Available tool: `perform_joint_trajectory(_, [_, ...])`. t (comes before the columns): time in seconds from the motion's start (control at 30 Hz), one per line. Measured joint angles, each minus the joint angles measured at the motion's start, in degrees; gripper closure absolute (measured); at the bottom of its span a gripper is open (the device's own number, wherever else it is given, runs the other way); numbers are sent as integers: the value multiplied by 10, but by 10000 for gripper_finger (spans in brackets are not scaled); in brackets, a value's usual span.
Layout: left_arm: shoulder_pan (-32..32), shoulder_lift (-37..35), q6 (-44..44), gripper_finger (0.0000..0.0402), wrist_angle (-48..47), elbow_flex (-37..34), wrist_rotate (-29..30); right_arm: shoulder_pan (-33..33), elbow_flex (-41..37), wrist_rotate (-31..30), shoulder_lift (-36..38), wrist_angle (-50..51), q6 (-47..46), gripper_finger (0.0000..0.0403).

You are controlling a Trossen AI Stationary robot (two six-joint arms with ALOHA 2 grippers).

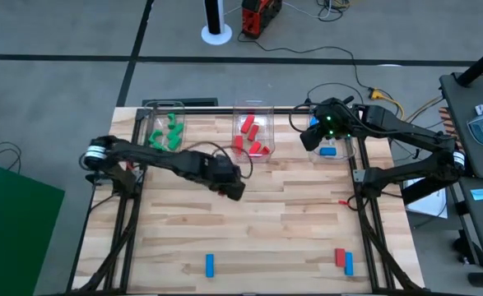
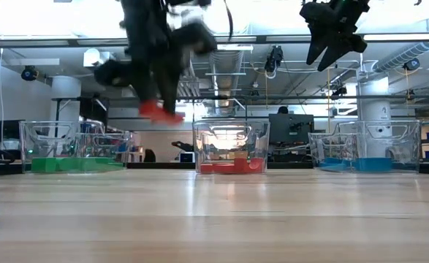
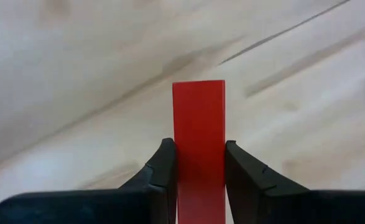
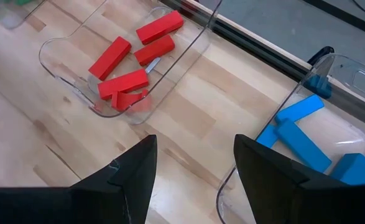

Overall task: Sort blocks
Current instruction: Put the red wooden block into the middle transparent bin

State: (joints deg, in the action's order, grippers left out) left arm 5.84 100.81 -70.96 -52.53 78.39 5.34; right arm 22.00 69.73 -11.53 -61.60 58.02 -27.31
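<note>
Three loose blocks near the front edge of the counter (image 1: pixel 266 222): one blue block (image 1: pixel 210 264) alone, a red block (image 1: pixel 339 257) just beside another blue one (image 1: pixel 349 263) toward the right corner. Farther in, above mid-counter, left gripper (image 1: pixel 234 187) raised clear of the wood, jaws shut on a held red block (image 3: pixel 198 143); block pinched between both fingers (image 3: pixel 163 171) along its long sides, its far end jutting well past the tips, its near end hidden between them. Same red bar seen hanging below the gripper in the low view (image 2: pixel 160 112). At the back edge, three clear bins in a row: left bin (image 1: pixel 165 131) with green blocks (image 1: pixel 172 125), middle bin (image 1: pixel 253 133) with red blocks (image 4: pixel 127 71), right bin (image 1: pixel 333 146) with blue blocks (image 4: pixel 300 134). Right gripper (image 4: pixel 194 165) up over the right bin, jaws spread wide, nothing between them, red and blue bins visible below.
</note>
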Motion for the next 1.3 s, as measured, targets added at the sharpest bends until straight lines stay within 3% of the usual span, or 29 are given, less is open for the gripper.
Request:
perform_joint_trajectory(0.13, [-14, -54, 47, 330, 11, 13, 65, 0, 0, 0, 0, 0, -3, 197])
perform_joint_trajectory(0.3, [-64, -98, 137, 329, 90, 24, 145, 0, 0, 0, 0, -4, -5, 197])
perform_joint_trajectory(0.53, [-157, -92, 314, 329, 310, 24, 168, 0, 0, -1, 0, -5, -13, 197])
perform_joint_trajectory(0.63, [-190, -79, 351, 328, 363, 24, 167, 0, 0, -5, 0, -5, -12, 197])
perform_joint_trajectory(0.83, [-244, -54, 386, 328, 369, 24, 170, 0, 0, -5, 0, -5, -13, 197])
perform_joint_trajectory(1.1, [-267, -24, 408, 327, 380, 23, 177, 0, -1, -5, 0, -5, -13, 197])
perform_joint_trajectory(1.3, [-267, -8, 404, 302, 381, 25, 175, 0, -1, -5, 0, -4, -13, 197])
